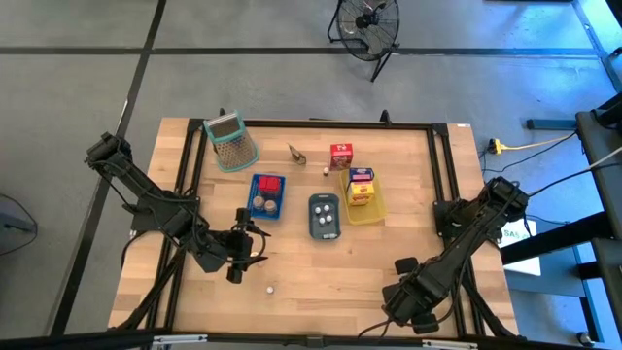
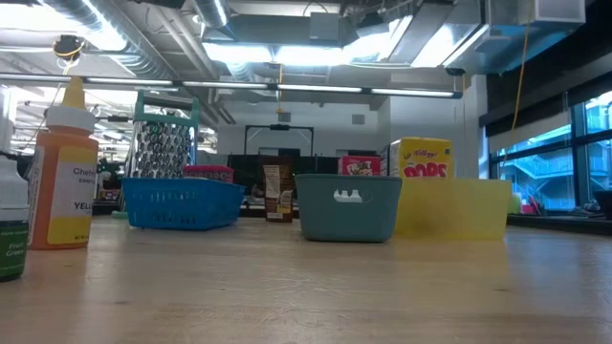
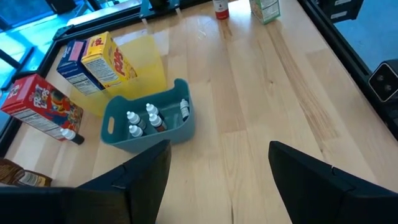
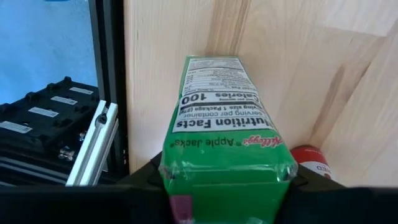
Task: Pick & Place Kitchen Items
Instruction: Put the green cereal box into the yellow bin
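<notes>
Green carton [image 4: 227,168] sits right between the right pincer's [image 4: 227,202] fingers, which press its sides; its long side points away.

Wooden table top [image 2: 306,287]. Near its left edge: orange plastic squeeze bottle with white label [image 2: 63,172]. Further back, in a row: blue mesh basket tray [image 2: 182,203], grey-blue plastic tray [image 2: 347,205], translucent yellow tray [image 2: 459,208] holding a yellow cereal carton [image 2: 421,156]. Green-rimmed metal grater [image 2: 164,143] upright behind the blue tray.

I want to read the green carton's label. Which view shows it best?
The right wrist view: the green Apple Jacks carton fills it, between the right gripper fingers. The left wrist view catches only a distant corner; the high and low views don't show it.
</notes>
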Available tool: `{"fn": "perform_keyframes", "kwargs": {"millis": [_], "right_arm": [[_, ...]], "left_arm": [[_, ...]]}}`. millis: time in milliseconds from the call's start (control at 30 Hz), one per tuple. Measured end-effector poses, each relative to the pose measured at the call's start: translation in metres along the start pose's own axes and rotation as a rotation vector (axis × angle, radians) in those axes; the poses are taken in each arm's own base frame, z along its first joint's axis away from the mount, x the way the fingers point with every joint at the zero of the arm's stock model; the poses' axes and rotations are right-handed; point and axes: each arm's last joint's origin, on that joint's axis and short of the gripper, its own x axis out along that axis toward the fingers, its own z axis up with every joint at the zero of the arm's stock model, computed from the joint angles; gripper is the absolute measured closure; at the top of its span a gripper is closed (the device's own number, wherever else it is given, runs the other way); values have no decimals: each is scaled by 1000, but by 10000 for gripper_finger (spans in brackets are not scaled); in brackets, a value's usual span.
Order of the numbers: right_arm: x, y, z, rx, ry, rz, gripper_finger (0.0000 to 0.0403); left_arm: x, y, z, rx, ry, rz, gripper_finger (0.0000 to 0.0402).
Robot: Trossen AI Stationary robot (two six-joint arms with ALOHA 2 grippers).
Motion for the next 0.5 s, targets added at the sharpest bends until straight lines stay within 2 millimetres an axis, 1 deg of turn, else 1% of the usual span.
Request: {"fn": "perform_keyframes", "kwargs": {"millis": [100, 167, 333, 500], "right_arm": [[-2, 1, 1, 10, -5, 7, 259], [-8, 3, 3, 8, -21, 20, 259], [-29, 4, 12, 15, -60, 48, 260], [-52, -5, 18, 14, -58, 41, 260]], "left_arm": [[0, 0, 0, 1, 1, 0, 136], [0, 0, 0, 1, 2, 0, 135], [0, 0, 0, 1, 2, 0, 136], [0, 0, 0, 1, 1, 0, 135]]}}
